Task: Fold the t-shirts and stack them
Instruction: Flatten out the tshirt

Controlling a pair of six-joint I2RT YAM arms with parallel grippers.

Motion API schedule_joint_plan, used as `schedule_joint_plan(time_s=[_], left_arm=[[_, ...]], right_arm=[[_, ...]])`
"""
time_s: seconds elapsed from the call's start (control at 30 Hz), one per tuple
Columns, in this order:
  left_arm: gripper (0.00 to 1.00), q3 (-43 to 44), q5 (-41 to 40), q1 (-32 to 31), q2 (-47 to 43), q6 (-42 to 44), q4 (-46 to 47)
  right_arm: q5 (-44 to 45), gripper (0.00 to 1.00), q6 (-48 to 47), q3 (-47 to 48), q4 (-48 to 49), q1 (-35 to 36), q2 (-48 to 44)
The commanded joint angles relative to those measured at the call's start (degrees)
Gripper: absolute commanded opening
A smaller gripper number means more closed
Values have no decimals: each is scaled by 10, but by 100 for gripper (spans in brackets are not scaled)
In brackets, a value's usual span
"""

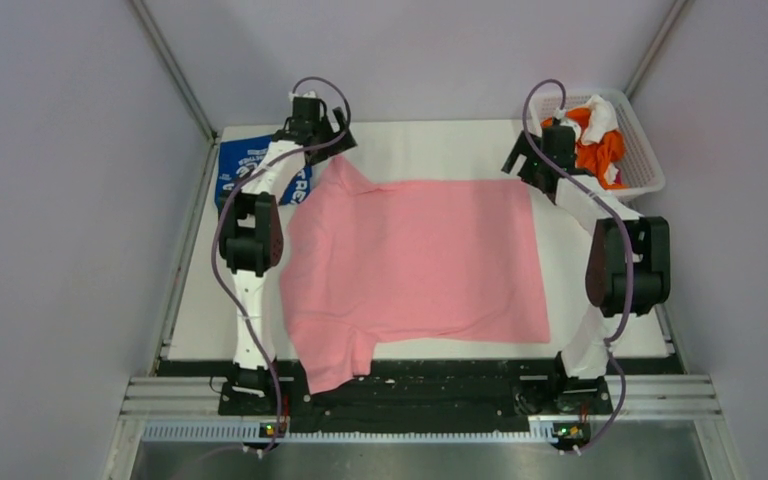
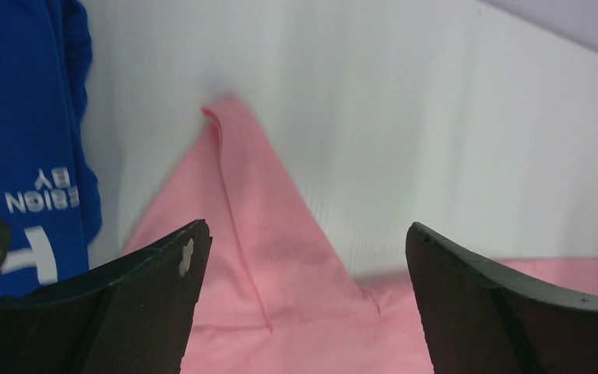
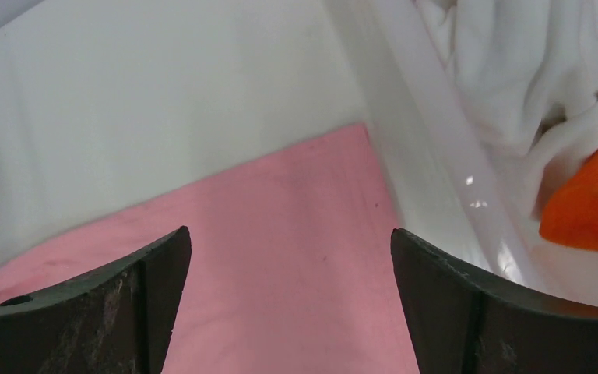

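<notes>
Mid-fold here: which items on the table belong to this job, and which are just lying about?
Job: plain light pink cloth t-shirt, spread flat; royal blue cloth t-shirt with white lettering, far left.
Also for the job: white plastic lattice basket; orange cloth and white cloth inside it. Lying about: nothing.

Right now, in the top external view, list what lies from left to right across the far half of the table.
blue t-shirt → left gripper → pink t-shirt → right gripper → white basket
</notes>
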Motion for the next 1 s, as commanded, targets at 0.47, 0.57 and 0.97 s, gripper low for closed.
schedule_joint_plan(time_s=[0.47,0.57,0.97], left_arm=[[72,-208,19,-27,-106,-115,32],[66,-200,18,-27,-90,-118,29],[50,-183,18,-27,-53,-125,24]], right_arm=[[-77,97,15,-149,28,78,-84],[-79,97,13,-151,26,77,-76],[-72,97,10,-151,23,78,-50]])
